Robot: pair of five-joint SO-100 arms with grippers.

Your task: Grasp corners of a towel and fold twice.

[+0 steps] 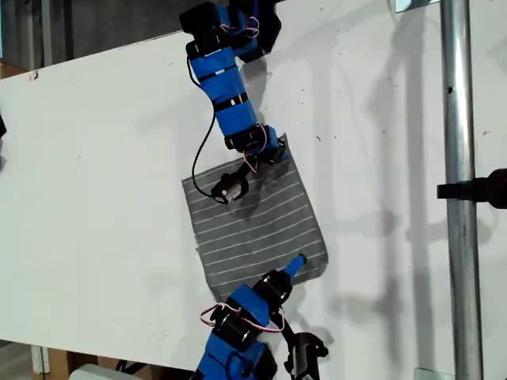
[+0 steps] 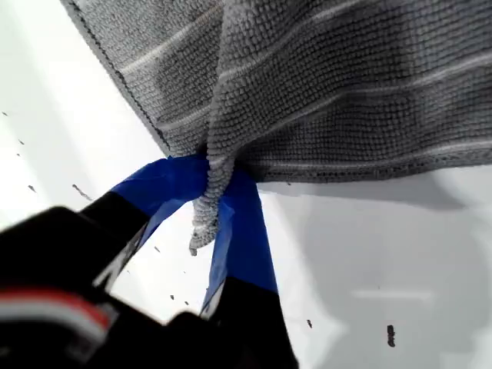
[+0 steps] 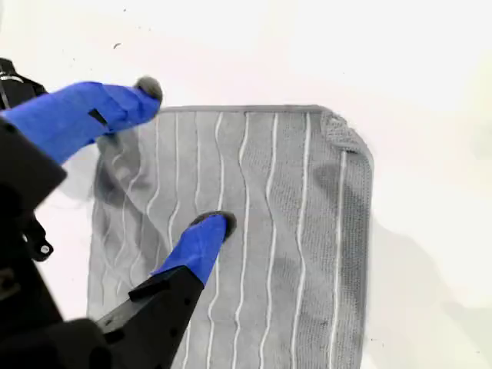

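Our first end effector (image 2: pixel 209 181) is clamped on one corner (image 2: pixel 204 231) of the towel (image 1: pixel 257 218). Our second end effector (image 3: pixel 184 156) stands open at the towel's edge. Bare desk (image 1: pixel 95 198) surrounds the towel.

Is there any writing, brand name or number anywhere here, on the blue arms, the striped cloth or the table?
None that can be read.
The towel shows only white stripes, no tag or label.
The table bears only small dark specks.
The first claw and second claw are covered in plain blue tape.
The white-and-red patch on the first claw's black body is too blurred to tell whether it holds text.
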